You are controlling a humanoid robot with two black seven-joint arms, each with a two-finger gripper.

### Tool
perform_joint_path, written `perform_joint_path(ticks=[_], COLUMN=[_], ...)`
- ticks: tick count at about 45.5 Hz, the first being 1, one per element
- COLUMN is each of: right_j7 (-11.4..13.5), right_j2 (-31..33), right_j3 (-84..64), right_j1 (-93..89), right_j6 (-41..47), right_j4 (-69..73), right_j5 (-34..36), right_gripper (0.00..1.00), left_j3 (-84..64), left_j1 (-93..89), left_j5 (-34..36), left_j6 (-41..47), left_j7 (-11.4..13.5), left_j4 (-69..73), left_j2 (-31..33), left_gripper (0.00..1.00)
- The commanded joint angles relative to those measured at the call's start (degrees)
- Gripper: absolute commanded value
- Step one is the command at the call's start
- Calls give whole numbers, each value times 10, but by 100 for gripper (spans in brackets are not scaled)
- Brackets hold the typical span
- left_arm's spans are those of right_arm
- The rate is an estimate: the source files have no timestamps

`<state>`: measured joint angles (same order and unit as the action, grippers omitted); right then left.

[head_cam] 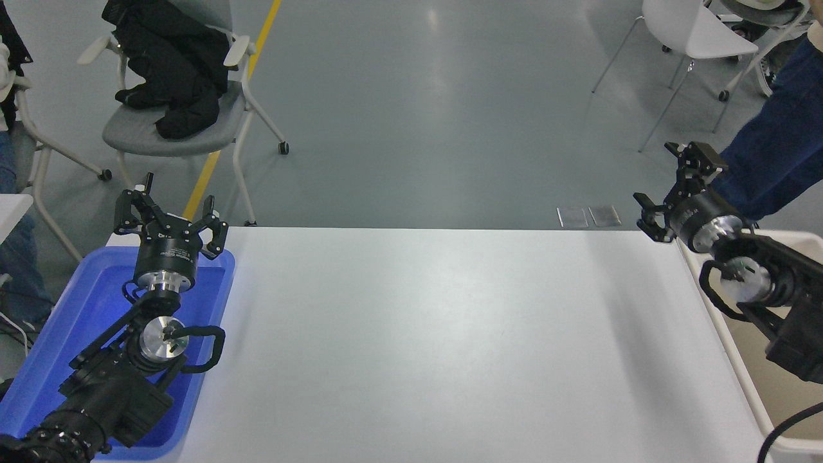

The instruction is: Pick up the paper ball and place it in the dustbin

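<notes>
No paper ball shows anywhere in the head view. The cream-beige dustbin [739, 360] stands off the white table's right end, much of it behind my right arm. My right gripper [669, 183] is raised above the table's far right corner, beside the bin's far-left corner, fingers spread open and holding nothing. My left gripper [168, 215] stays parked at the lower left over the blue tray [71, 308], open and empty as well.
The white table [437, 334] spans the middle. A person in blue trousers [771, 154] stands right behind the dustbin. A grey chair with black clothes [170, 77] sits at the far left, a white chair [697, 32] at the far right.
</notes>
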<state>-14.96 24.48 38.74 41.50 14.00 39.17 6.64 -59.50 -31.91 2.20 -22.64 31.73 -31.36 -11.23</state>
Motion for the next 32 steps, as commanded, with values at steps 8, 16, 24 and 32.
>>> perform_joint_path(ticks=[8,16,24,32], right_j7=[-6,-6,-5,-5], right_j2=[-51,-64,-65,-65], right_j3=[103,103,103,101], right_j1=[-80,-87,-98,-106], right_j6=[148,189,206,207], right_j4=[-26,-74,-80,-80], right_j5=[42,42,42,42], right_gripper=[100,100,100,100], left_j3=[1,1,1,1], left_j1=[-1,-1,-1,-1], left_j5=[0,0,0,0], left_j6=[0,0,0,0], left_j7=[0,0,0,0], left_j4=[1,1,1,1], left_j2=[1,1,1,1], left_gripper=[99,99,99,99])
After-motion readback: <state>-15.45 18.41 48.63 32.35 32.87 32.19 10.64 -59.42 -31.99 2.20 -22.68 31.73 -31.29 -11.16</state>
